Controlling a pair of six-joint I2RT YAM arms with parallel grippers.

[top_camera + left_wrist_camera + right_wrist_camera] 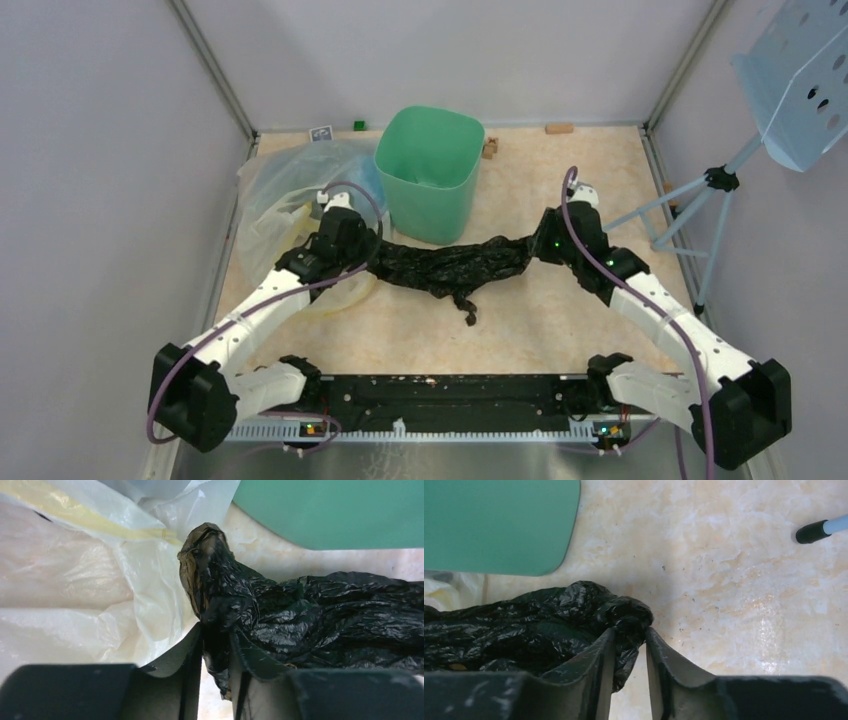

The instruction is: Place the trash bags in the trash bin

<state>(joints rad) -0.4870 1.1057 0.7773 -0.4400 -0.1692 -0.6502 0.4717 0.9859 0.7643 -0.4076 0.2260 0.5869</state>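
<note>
You have the black trash bag point(450, 268) strung between your two tools. The left gripper point(216, 636) pinches one crumpled end and the right gripper point(630, 632) pinches the other. It is thin, glossy and heavily crinkled, bunched into a long rope, with a loose tail trailing from its middle towards the arm bases. The mint-green trash bin point(430, 172) stands upright and open just beyond the bag, ahead of both grippers and nearer your left one.

Both arms stretch forward, wrists angled toward each other. The left gripper point(216, 632) and right gripper point(630, 632) each clamp an end of the trash bag point(450, 265) between their fingers.
</note>
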